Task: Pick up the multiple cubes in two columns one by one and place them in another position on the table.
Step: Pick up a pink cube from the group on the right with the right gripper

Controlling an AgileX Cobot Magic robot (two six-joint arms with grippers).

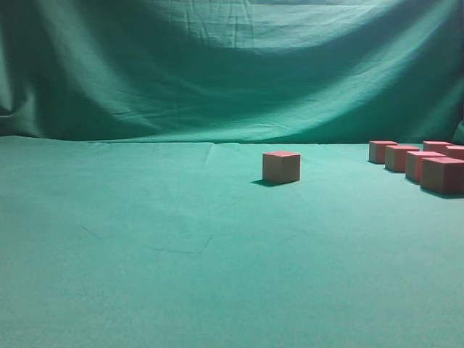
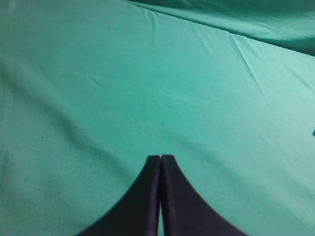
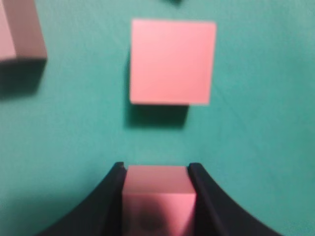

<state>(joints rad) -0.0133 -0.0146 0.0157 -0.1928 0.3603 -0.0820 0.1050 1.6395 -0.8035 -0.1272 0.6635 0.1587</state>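
In the right wrist view my right gripper [image 3: 156, 169] is shut on a pinkish-red cube [image 3: 156, 196], with a black finger pressed against each side. I cannot tell whether this cube rests on the green table [image 3: 256, 147] or hangs above it. A second cube [image 3: 172, 61] lies just ahead of it, and a third [image 3: 19, 29] at the upper left. The exterior view shows one cube [image 1: 281, 166] standing alone mid-table and several cubes [image 1: 424, 165] in two columns at the right edge. No arm appears there. My left gripper [image 2: 161, 157] is shut and holds nothing, over bare cloth.
A draped green backdrop [image 1: 217, 65] hangs behind the table [image 1: 145, 246]. In the left wrist view the cloth has shallow wrinkles [image 2: 246, 64].
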